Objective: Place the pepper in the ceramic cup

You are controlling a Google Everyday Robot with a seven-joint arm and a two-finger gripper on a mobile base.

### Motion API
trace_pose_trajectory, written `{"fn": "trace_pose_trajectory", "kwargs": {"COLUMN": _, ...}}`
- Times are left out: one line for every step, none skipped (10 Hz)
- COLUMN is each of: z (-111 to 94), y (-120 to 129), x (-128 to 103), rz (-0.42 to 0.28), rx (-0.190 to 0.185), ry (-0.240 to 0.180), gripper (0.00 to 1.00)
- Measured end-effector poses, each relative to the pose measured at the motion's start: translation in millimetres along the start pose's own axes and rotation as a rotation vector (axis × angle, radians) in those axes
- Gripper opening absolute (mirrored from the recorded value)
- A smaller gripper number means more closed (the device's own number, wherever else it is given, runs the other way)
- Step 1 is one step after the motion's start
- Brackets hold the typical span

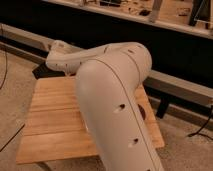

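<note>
The robot's arm [117, 100] fills the centre of frame: a big white link rises from bottom centre-right, then a slimmer link reaches to upper left. The gripper [44, 71] is prob. the white shape at the arm's far end, upper left, just off the far left corner of the wooden table [55, 115]. Whether it's open, closed or carrying anything can't be told. A dark reddish round thing, maybe the pepper or the ceramic cup, peeks out just right of the big link. The other may sit behind the arm (centre/right of table) or out of frame. So the direction from gripper to pepper, and the pepper's long axis, can't be read here. Judgement: the next move needs the pepper located first, w/ the arm no longer blocking the view.
</note>
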Motion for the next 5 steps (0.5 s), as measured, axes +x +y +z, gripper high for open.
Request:
{"fn": "trace_pose_trajectory", "kwargs": {"z": 3, "y": -8, "x": 3, "rz": -0.024, "rx": 0.037, "ry": -0.002, "gripper": 0.8}}
{"fn": "trace_pose_trajectory", "kwargs": {"z": 5, "y": -12, "x": 6, "rz": -0.028, "rx": 0.054, "ry": -0.003, "gripper": 0.8}}
{"fn": "trace_pose_trajectory", "kwargs": {"z": 5, "y": -12, "x": 10, "rz": -0.038, "rx": 0.072, "ry": -0.003, "gripper": 0.8}}
{"fn": "trace_pose_trajectory", "kwargs": {"z": 2, "y": -8, "x": 13, "rz": -0.057, "rx": 0.085, "ry": -0.005, "gripper": 0.8}}
{"fn": "trace_pose_trajectory", "kwargs": {"z": -3, "y": -5, "x": 16, "rz": -0.07, "rx": 0.091, "ry": -0.005, "gripper": 0.8}}
